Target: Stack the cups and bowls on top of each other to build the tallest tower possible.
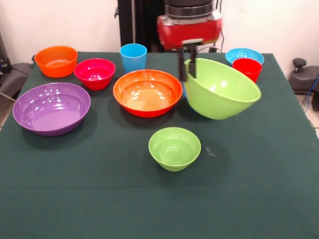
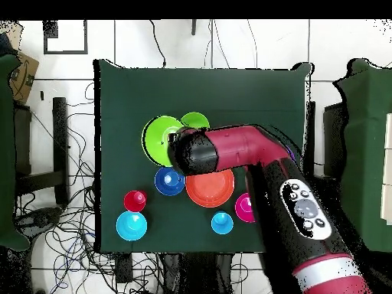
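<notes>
The desk [image 1: 99,199] wears a plain dark green cloth. On it sit glossy, unpatterned pieces: a large purple bowl [image 1: 51,108] at nine o'clock, a large orange bowl [image 1: 147,92] at the centre, and a small lime green bowl [image 1: 174,148] at six o'clock. Towards eleven o'clock are a small orange bowl [image 1: 56,60] and a magenta-red bowl [image 1: 94,73]; at twelve a light blue cup [image 1: 133,57]. At one o'clock a red cup [image 1: 247,68] stands before a light blue bowl [image 1: 244,54]. The large lime green bowl [image 1: 222,89] is gripped by black fingers [image 1: 182,64] under the red and black arm [image 1: 189,25]. Overhead, a dark blue bowl [image 2: 168,181] shows.
</notes>
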`<act>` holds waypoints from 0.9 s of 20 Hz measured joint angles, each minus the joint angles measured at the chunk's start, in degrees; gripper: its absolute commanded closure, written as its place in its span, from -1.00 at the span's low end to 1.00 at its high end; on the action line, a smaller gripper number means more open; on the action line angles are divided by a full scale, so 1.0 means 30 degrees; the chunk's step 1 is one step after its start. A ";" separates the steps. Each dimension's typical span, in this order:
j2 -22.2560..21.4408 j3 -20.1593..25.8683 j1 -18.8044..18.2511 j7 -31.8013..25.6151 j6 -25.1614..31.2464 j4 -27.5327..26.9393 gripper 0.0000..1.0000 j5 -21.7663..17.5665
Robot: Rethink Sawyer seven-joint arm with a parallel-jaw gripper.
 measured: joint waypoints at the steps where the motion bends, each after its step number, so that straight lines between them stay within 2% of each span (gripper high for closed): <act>1: 0.0017 0.0194 -0.0338 0.0000 0.0036 0.0006 1.00 -0.0004; 7: 0.0053 0.1131 -0.1823 0.0000 0.0075 0.0044 1.00 -0.0055; 18: 0.0049 0.2560 -0.2621 0.0000 0.0075 0.0232 1.00 -0.0408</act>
